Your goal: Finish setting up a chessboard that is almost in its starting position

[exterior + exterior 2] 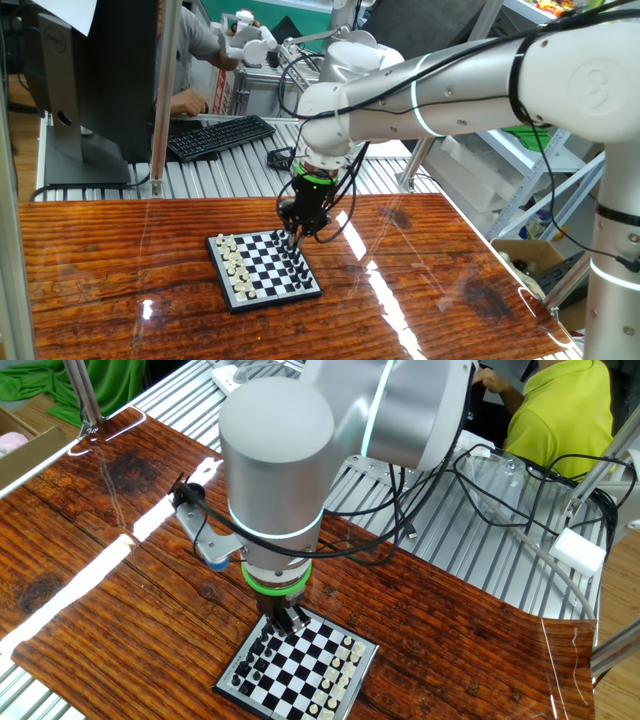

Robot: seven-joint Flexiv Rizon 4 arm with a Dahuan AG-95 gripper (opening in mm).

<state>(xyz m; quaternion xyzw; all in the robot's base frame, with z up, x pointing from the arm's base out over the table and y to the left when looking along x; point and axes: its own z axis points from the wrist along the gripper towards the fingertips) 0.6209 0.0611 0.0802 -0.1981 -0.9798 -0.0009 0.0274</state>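
The small chessboard [276,299] lies on the wooden table, and also shows in the other fixed view [301,661]. White pieces [235,266] line its left edge and black pieces [299,267] its right edge. My gripper [296,238] points straight down over the far end of the black row, fingertips just above or among the pieces. In the other fixed view the gripper [290,626] hangs over the board's far corner by the black pieces [254,662]. The fingers look close together; I cannot tell whether they hold a piece.
A black keyboard [220,136] and a monitor [95,70] stand behind the table on metal rollers. A person [555,410] sits at the back. A cardboard box [530,266] stands on the floor at the right. Cables [500,470] lie on the rollers.
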